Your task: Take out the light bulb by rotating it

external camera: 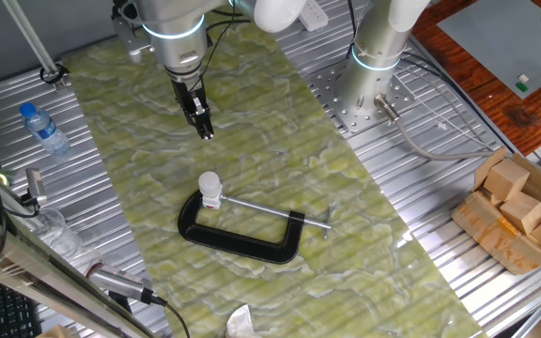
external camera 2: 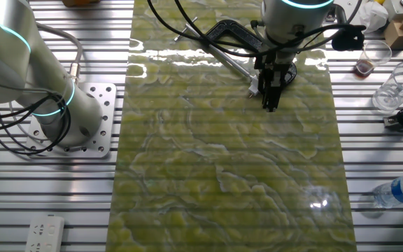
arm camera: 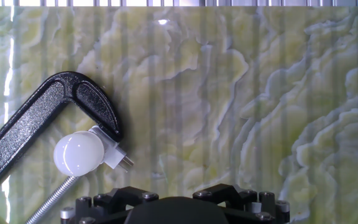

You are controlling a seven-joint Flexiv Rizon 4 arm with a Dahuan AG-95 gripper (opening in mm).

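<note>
The small frosted-white light bulb (external camera: 210, 186) stands in a white socket held in the jaw of the black C-clamp (external camera: 242, 239) on the green mat. In the hand view the bulb (arm camera: 78, 154) is at the lower left, with the clamp (arm camera: 48, 118) curving round it. My gripper (external camera: 205, 130) hangs above the mat, behind the bulb and clear of it, with its fingers wide apart and nothing between them. In the other fixed view my gripper (external camera 2: 269, 103) stands in front of the clamp (external camera 2: 222, 31) and mostly hides the bulb.
A clear blue-capped bottle (external camera: 43, 129) lies left of the mat. A second arm's base (external camera: 374, 56) stands at the back right. A box of wooden blocks (external camera: 519, 211) is at the right. A clear plastic cup (external camera 2: 394, 91) and tools lie beside the mat.
</note>
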